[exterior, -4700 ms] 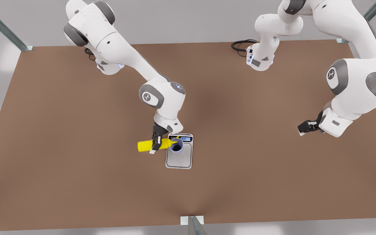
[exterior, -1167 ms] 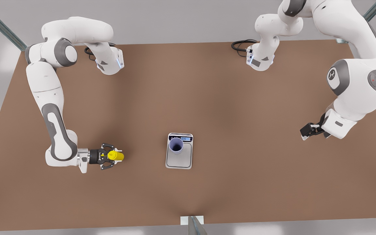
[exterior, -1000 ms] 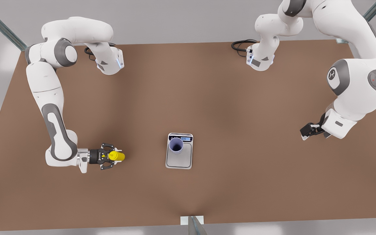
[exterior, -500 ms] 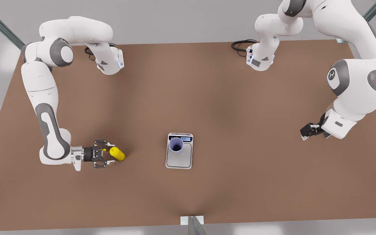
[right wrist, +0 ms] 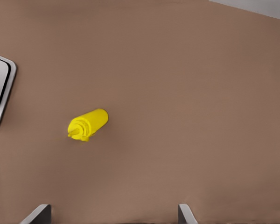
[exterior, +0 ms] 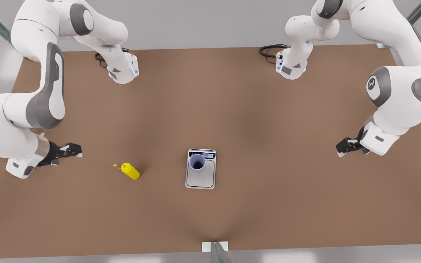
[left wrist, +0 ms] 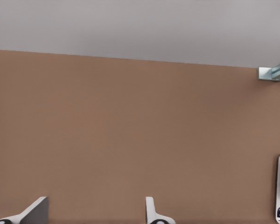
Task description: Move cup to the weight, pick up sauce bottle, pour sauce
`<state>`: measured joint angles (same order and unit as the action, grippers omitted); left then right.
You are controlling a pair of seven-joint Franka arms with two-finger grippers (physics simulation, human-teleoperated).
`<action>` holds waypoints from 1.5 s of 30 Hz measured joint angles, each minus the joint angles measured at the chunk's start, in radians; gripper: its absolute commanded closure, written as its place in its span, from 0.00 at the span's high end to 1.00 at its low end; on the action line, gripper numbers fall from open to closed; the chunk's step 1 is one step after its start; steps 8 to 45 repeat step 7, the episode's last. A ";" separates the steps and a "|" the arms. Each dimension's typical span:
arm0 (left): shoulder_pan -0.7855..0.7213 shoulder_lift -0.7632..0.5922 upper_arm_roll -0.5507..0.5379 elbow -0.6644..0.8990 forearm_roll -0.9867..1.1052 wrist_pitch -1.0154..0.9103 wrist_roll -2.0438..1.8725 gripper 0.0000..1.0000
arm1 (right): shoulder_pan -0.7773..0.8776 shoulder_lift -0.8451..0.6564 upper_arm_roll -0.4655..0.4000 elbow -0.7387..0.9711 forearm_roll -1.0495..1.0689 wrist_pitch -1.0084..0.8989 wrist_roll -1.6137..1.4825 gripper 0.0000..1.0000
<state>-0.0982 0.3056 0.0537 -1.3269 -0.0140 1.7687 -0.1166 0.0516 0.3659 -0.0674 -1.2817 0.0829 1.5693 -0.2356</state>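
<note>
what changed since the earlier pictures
The right gripper let go of the sauce bottle, which it had held over the cup, and drew back open toward the front view's left. The cup, kitchen scale and waiting left gripper stayed put.

Bright yellow sauce bottle (exterior: pixel 130 171); lavender-blue cup (exterior: pixel 197 162), darker inside; silver weight (exterior: pixel 200 178) with black strip; plain brown table (exterior: pixel 232 109).

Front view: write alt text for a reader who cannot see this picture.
A lavender cup stands on a silver scale on the brown table, a yellow sauce bottle apart to the front view's left. The open right gripper hangs beyond the bottle; the open left gripper waits at the view's right.
</note>
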 measured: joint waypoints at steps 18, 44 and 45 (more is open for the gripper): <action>0.000 0.000 0.000 0.000 0.000 0.000 0.000 1.00 | 0.137 -0.173 -0.081 -0.102 0.009 0.001 0.180 1.00; 0.000 0.000 0.000 0.000 0.000 0.000 0.000 1.00 | 0.137 -0.173 -0.081 -0.102 0.009 0.001 0.180 1.00; 0.000 0.000 0.000 0.000 0.000 0.000 0.000 1.00 | 0.137 -0.173 -0.081 -0.102 0.009 0.001 0.180 1.00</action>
